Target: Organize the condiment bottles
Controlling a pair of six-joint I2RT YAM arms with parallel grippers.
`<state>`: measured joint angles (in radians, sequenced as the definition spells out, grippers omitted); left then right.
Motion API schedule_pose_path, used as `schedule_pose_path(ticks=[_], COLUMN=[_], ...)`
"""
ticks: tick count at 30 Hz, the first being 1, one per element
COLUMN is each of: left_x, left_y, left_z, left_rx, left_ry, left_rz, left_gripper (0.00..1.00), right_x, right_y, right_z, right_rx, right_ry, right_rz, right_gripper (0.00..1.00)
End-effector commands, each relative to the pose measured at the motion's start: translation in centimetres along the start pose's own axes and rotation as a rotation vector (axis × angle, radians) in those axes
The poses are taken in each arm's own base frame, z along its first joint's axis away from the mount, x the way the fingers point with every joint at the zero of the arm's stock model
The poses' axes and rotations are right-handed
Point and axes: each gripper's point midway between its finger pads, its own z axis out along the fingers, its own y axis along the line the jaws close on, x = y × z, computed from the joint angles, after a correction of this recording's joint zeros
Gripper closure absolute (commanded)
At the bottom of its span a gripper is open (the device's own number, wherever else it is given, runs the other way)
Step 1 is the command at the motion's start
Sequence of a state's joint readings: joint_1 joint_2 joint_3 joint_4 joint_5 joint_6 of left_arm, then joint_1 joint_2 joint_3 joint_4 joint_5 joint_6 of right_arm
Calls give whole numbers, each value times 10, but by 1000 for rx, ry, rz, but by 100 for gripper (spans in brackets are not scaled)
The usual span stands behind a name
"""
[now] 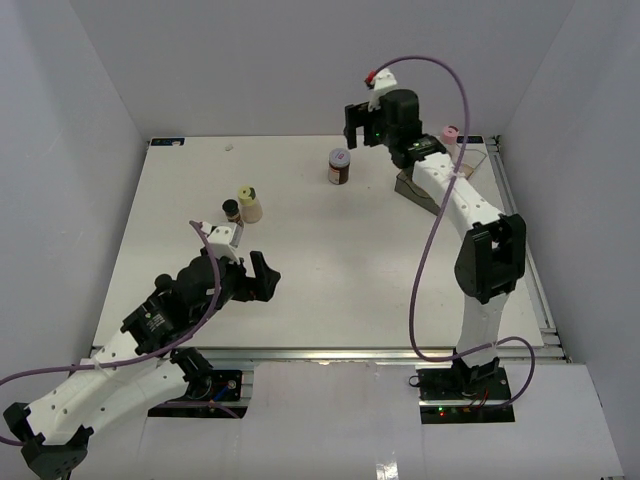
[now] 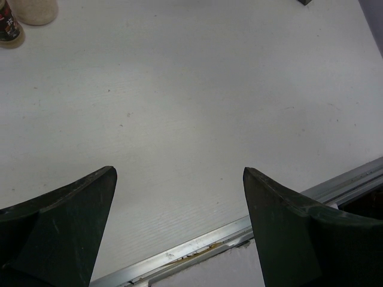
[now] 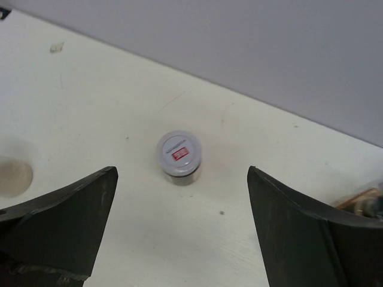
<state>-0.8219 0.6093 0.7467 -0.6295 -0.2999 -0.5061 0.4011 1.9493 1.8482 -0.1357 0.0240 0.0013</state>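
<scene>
A dark jar with a white cap (image 1: 339, 166) stands at the back middle of the table. In the right wrist view the jar (image 3: 179, 155) stands upright below and between my open fingers. My right gripper (image 1: 360, 138) hovers open just right of it and holds nothing. A cream bottle with a pale yellow cap (image 1: 249, 204) and a small dark black-capped bottle (image 1: 231, 210) stand together at the left. Their bases show in the left wrist view, cream (image 2: 36, 11) and dark (image 2: 9, 30). My left gripper (image 1: 255, 285) is open and empty, near the front. A pink-capped bottle (image 1: 451, 133) stands at the back right.
The clear amber tray (image 1: 415, 187) lies at the back right, mostly hidden under my right arm; its edge shows in the right wrist view (image 3: 362, 200). The table's metal front rail (image 2: 197, 242) runs just below my left fingers. Grey walls enclose three sides.
</scene>
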Motion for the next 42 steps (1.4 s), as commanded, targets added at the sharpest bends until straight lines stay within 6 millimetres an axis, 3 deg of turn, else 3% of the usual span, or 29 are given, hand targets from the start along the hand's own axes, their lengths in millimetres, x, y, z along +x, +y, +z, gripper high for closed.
schedule_pose_path(ticks=[1, 8, 15, 24, 28, 31, 32, 33, 36, 38, 42], left_x=[-6, -6, -4, 1, 1, 1, 1, 1, 1, 1, 0], left_y=[1, 0, -2, -3, -3, -2, -2, -2, -2, -3, -4], left_z=[-6, -6, -4, 1, 2, 1, 1, 1, 1, 1, -1], left_rx=[5, 8, 16, 12, 10, 10, 9, 10, 12, 12, 22], left_ry=[-32, -30, -21, 5, 6, 6, 5, 5, 6, 5, 0], left_rz=[-16, -13, -6, 6, 7, 7, 7, 7, 8, 8, 5], left_gripper=[2, 2, 2, 2, 2, 2, 2, 2, 2, 2, 2], right_x=[37, 73, 111, 129, 127, 125, 121, 122, 100, 87, 65], right_y=[7, 22, 31, 37, 34, 30, 30, 29, 28, 26, 21], right_z=[40, 83, 107, 133, 134, 132, 130, 129, 112, 98, 61], right_rx=[0, -39, -54, -56, -31, -8, 1, 4, 12, 23, 41], right_ry=[8, 11, 40, 53, 48, 57, 55, 61, 29, 16, 16], right_rz=[-42, -48, -76, -91, -92, -94, -98, -99, -110, -113, -127], right_gripper=[4, 2, 2, 5, 18, 37, 48, 51, 80, 92, 92])
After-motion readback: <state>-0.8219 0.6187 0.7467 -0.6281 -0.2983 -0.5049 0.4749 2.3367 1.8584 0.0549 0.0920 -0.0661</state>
